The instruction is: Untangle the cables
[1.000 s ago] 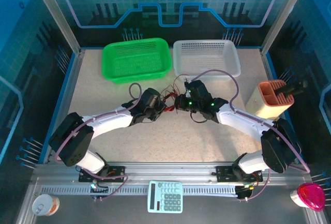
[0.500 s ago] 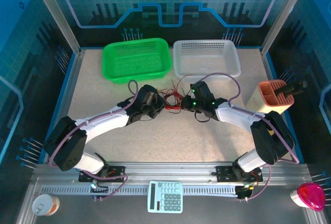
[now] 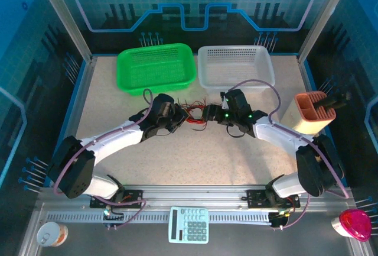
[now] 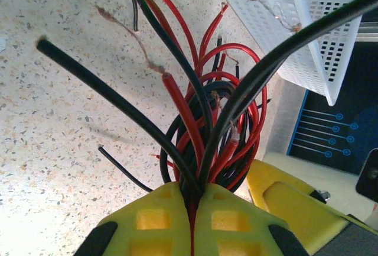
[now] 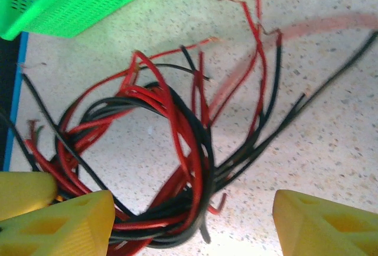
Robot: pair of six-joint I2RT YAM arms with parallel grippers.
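Observation:
The cables (image 3: 192,114) are a tangled bunch of thin red and black wires held up above the speckled table between the two arms, in front of the baskets. My left gripper (image 3: 180,116) is shut on the cables (image 4: 204,114): its yellow fingers (image 4: 153,220) pinch several red and black strands, which fan out beyond the tips. My right gripper (image 3: 208,114) stands open over the other side of the bunch. In the right wrist view its yellow fingertips (image 5: 65,223) are wide apart, with the looped cables (image 5: 177,149) hanging above the table between them.
A green basket (image 3: 156,68) and a white basket (image 3: 235,65) stand side by side just beyond the cables. A tan holder (image 3: 313,114) stands at the right edge. A calculator (image 3: 189,224) lies on the front rail.
My right gripper has opened and let go of the cables. The left gripper has shifted slightly toward the baskets, the right one slightly to the right, and the left one has kept its hold.

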